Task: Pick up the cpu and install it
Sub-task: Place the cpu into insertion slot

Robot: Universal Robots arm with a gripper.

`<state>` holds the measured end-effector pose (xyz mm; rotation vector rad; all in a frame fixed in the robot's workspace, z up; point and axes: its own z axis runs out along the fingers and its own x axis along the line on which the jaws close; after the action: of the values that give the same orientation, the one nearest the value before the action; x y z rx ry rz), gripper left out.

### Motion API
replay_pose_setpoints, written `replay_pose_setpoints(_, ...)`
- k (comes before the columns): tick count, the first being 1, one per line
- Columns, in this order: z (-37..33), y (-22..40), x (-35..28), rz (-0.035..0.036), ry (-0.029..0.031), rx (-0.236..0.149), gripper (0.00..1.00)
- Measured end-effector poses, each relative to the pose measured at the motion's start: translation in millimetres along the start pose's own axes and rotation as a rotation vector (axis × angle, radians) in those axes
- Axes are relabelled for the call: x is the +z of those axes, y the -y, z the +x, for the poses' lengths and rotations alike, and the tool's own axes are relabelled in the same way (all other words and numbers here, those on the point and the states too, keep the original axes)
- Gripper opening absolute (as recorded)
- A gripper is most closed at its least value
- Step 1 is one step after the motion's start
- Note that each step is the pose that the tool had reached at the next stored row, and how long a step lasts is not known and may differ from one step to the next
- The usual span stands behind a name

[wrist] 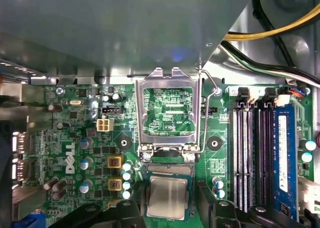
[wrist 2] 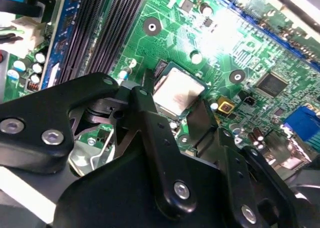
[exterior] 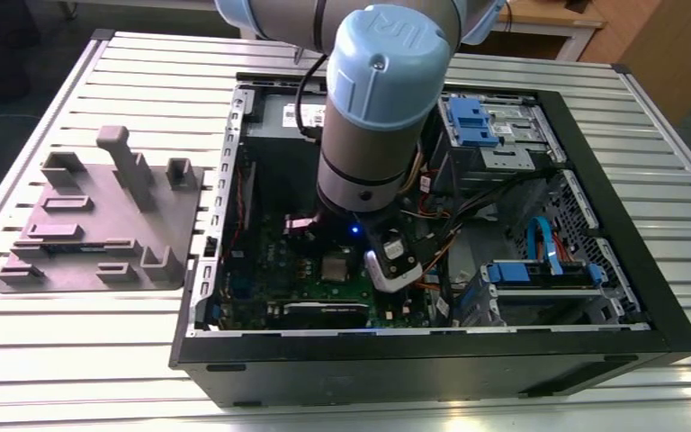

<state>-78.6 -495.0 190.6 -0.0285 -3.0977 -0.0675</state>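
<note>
Although the cpu (wrist: 167, 197) looks down in the motherboard socket (wrist: 168, 169), just below centre of the exterior view inside the open pc case (exterior: 417, 360), I can't confirm it's fully flat. The gripper (wrist 2: 172, 107) hangs right over it, fingers (wrist 2: 146, 113) spread apart either side of the chip, clamping nothing as far as I can tell. Load plate (wrist: 167, 113) is flipped up, unlatched.

Risks, my read:
- Chip slightly cocked or off-key, so pins bend once anything presses on it.
- A finger catches the chip edge or socket wall and drags it out of place.
- The wrist snags the cables (exterior: 466, 214) beside it.

Grey holder tray (exterior: 94, 225), left of frame, sits well apart.
</note>
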Motion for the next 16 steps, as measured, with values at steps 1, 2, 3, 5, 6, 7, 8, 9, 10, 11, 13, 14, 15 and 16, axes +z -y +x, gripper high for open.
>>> replay_pose_setpoints(1,0.0,0.1,0.2,0.0,0.0,0.002,0.52)
replay_pose_setpoints(2,0.1,0.3,0.0,-0.0003,-0.0002,0.002,0.52)
replay_pose_setpoints(3,0.1,0.3,-0.1,-0.002,-0.0003,0.002,0.45)
replay_pose_setpoints(5,0.0,0.2,0.1,-0.0074,-0.0002,0.002,0.43)
replay_pose_setpoints(6,0.0,0.2,0.0,-0.0093,0.0,0.001,0.43)
replay_pose_setpoints(7,0.0,0.1,-0.3,-0.0101,0.0,0.0,0.43)
replay_pose_setpoints(8,0.0,0.0,-0.6,-0.0105,-0.0001,-0.002,0.43)
replay_pose_setpoints(9,0.0,0.0,-1.0,-0.0111,-0.0001,-0.004,0.43)
replay_pose_setpoints(10,0.0,0.0,-1.1,-0.0112,-0.0002,-0.007,0.43)
replay_pose_setpoints(11,0.0,0.0,-1.3,-0.0111,-0.0004,-0.008,0.43)
replay_pose_setpoints(13,0.1,0.1,-1.5,-0.0108,-0.0009,-0.014,0.43)
replay_pose_setpoints(14,0.1,0.1,-1.5,-0.0113,-0.001,-0.017,0.43)
replay_pose_setpoints(15,0.1,0.1,-1.6,-0.0118,-0.0012,-0.019,0.43)
replay_pose_setpoints(16,0.1,0.1,-1.6,-0.0119,-0.0011,-0.019,0.43)
